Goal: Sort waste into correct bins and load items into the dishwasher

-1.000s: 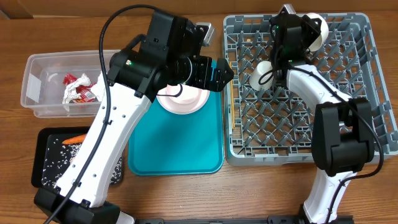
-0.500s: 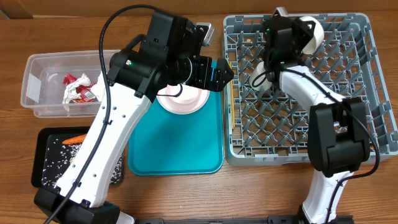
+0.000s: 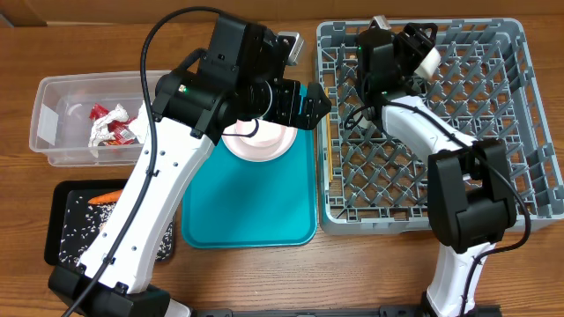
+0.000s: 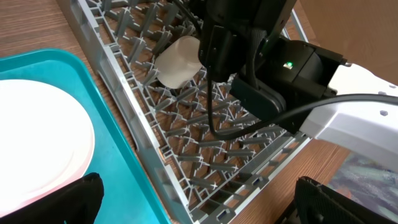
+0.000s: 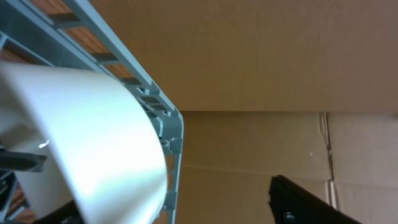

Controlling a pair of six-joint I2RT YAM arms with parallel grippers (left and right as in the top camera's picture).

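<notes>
Right gripper (image 3: 414, 48) just opened and shifted left, bowl (image 5: 93, 137) now loaded in rack (image 3: 493, 132); left gripper (image 3: 315, 103) open, plate (image 4: 37, 143) still pending.

I'm watching from above: my left tool (image 3: 310, 104) is hanging with fingers spread over the far right corner of the teal tray (image 3: 256, 211), just beside the white plate (image 3: 260, 145) sitting on it. My right tool (image 3: 412, 46) is reaching into the far left part of the grey rack (image 3: 520, 114), right against a white dish (image 3: 430, 60). It's opening, not gripping. The red wrapper (image 3: 113, 130) is lying in the clear tub (image 3: 48, 123). The carrot (image 3: 106, 197) and grains (image 3: 92, 224) are resting in the black tray (image 3: 62, 204).
</notes>
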